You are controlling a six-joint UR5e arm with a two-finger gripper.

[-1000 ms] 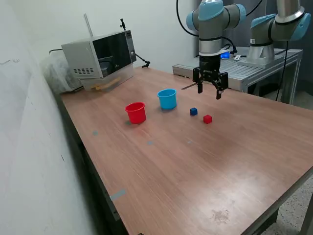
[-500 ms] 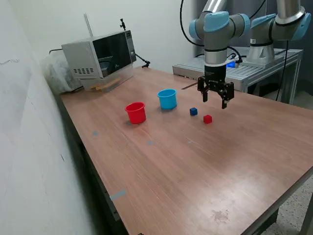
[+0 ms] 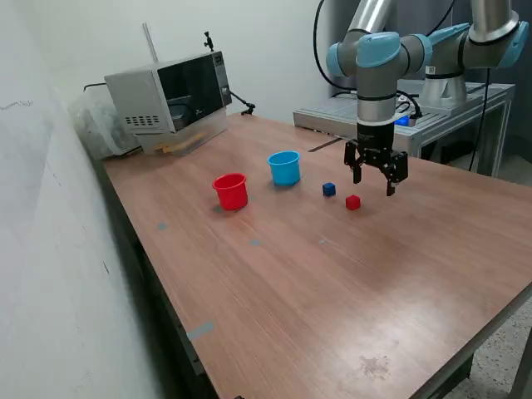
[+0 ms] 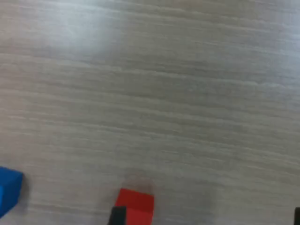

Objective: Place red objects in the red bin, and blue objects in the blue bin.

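A small red cube (image 3: 353, 202) lies on the wooden table (image 3: 349, 274), with a small dark blue cube (image 3: 329, 189) just beyond it toward the light blue cup (image 3: 284, 167). The red cup (image 3: 231, 191) stands further to the exterior view's left. My gripper (image 3: 375, 184) hangs open and empty above the table, a little to the exterior view's right of the red cube. In the wrist view the red cube (image 4: 136, 206) and part of the blue cube (image 4: 8, 190) show at the picture's edge, and a dark fingertip (image 4: 117, 216) overlaps the red cube.
A microwave (image 3: 170, 91) sits at the table's back corner on the exterior view's left. A metal bench (image 3: 432, 112) carrying a second arm stands behind the table on the exterior view's right.
My gripper has travelled toward the exterior view's right and lower, from behind the cubes to a spot beside the red cube. The cubes and cups have stayed put.
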